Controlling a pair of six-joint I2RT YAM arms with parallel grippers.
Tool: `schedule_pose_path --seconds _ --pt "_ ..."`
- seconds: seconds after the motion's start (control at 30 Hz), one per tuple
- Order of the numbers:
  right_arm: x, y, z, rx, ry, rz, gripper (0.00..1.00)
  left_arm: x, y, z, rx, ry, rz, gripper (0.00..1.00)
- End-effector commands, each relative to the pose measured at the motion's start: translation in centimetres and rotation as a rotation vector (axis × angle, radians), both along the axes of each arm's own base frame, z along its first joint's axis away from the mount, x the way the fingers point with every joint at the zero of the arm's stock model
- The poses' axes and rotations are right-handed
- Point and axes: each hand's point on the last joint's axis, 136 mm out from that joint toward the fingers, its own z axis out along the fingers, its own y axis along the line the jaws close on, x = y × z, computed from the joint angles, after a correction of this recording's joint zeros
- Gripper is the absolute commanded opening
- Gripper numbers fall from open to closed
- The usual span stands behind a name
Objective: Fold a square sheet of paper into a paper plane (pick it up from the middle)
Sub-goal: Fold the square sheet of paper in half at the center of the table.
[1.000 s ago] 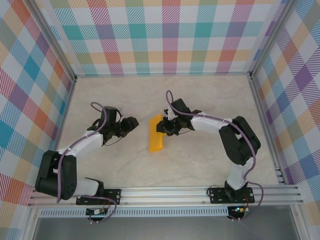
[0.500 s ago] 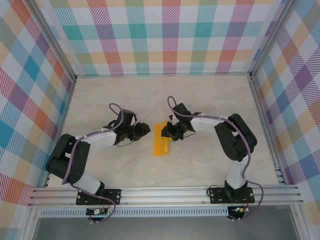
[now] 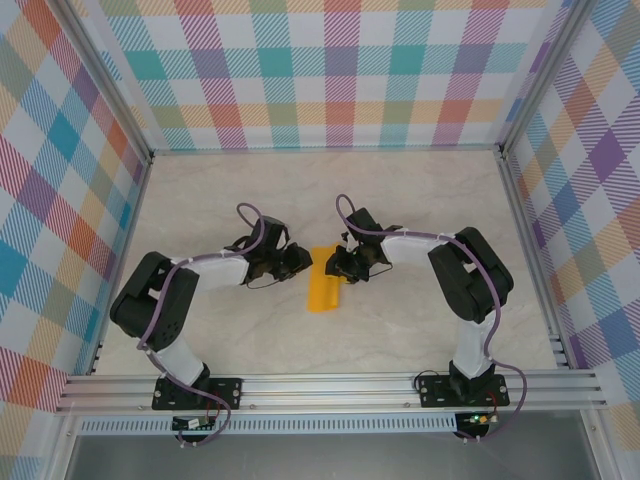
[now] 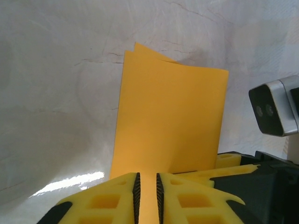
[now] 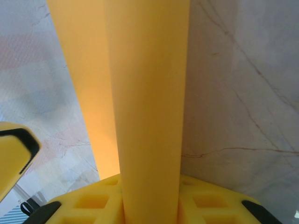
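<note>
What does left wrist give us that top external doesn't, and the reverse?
Left wrist: close detail. The square sheet of paper is folded, with a second layer's corner peeking past its far edge. The left gripper has its pads either side of the near edge with a narrow gap between them; whether it pinches the paper is unclear. A grey camera housing sits at right.
Top external: layout. The right gripper meets the paper from the opposite side, over the table, with plaid walls around.
Both: the orange paper with the left gripper at its edge.

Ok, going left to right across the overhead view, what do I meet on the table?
First the left pincer, then the folded orange-yellow sheet of paper, then the right pincer.
</note>
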Motion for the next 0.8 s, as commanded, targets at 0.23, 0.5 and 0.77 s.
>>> schedule_pose_path --seconds 0.23,0.5,0.77 --pt "-0.7 -0.9 -1.8 -0.053 0.044 -0.004 0.28 -0.3 -1.5 -2.3 0.048 0.072 -0.046 0.09" --pt "-0.3 -0.4 0.3 -0.054 0.019 0.057 0.31 -0.8 -0.9 -4.0 0.121 0.134 -0.05 0.09" --pt "0.1 -1.9 1.5 -0.144 -0.024 0.057 0.46 -1.1 -0.8 -4.4 0.136 0.154 -0.053 0.08"
